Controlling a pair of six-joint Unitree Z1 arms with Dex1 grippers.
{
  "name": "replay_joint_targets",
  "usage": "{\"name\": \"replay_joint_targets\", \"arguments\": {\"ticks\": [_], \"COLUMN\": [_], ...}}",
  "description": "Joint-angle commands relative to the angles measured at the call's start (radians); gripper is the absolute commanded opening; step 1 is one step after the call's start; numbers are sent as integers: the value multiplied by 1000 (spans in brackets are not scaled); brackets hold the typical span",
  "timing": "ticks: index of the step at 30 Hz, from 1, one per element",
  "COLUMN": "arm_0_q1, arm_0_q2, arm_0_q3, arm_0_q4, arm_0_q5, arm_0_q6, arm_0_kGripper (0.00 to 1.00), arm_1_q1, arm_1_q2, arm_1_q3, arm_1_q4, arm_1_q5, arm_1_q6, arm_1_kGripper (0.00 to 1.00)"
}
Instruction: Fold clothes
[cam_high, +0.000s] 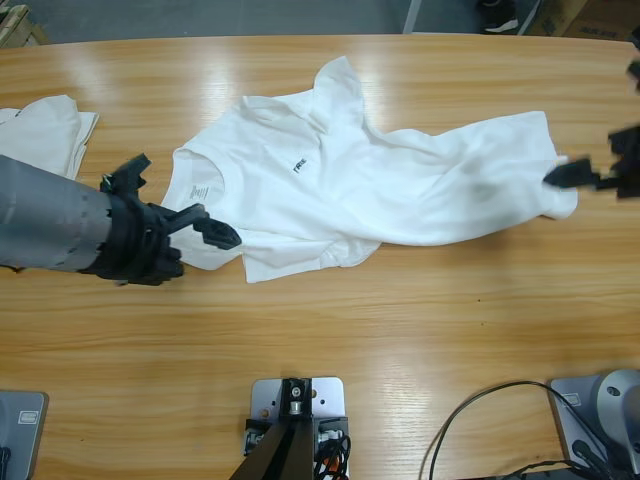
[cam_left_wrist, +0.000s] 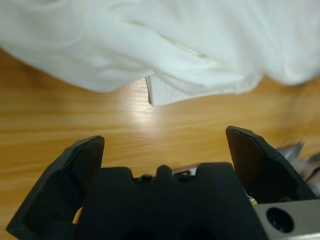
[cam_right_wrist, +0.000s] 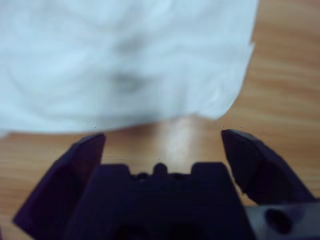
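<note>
The left gripper (cam_high: 180, 200) is hovering with jaws spread, holding nothing, beside the collar end of a white shirt (cam_high: 380, 180) lying rumpled mid-table; the right gripper (cam_high: 572, 175) is also gaping at the hem, not touching it; another white garment (cam_high: 45, 130) is sitting far left

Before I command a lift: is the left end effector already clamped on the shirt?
No. The left end effector is open over bare table, short of the white shirt.

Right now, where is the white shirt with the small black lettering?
In the high view the lettered white shirt lies spread across the table's middle, between the left tool and the right tool.
</note>
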Motion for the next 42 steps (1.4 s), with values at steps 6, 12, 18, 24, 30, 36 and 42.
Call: {"name": "replay_joint_targets", "arguments": {"ticks": [6,12,18,24,30,36,42], "arm_0_q1": [-13,-34,-74,-97,-97,-97,-97], "arm_0_q2": [208,255,288,331,323,340,309], "arm_0_q3": [315,423,420,443,504,485,460], "arm_0_q4": [-550,-789,-839,-948,-948,-968,-970], "arm_0_q5": [-81,-28,-33,17,94,106,65], "arm_0_q6": [-322,-320,-366,-336,-318,-297,-279], "arm_0_kGripper": [996,996,977,289,0,0,0], "arm_1_q1": [25,25,25,25,25,23,22], "arm_1_q2": [-85,-108,-126,-136,-149,-155,-152], "arm_1_q3": [110,148,138,149,164,163,167], "arm_1_q4": [14,13,18,18,15,14,10], "arm_1_q5": [36,45,39,58,72,82,90], "arm_1_q6": [27,27,26,26,26,27,27], "arm_1_kGripper": [973,973,978,973,968,966,964]}}
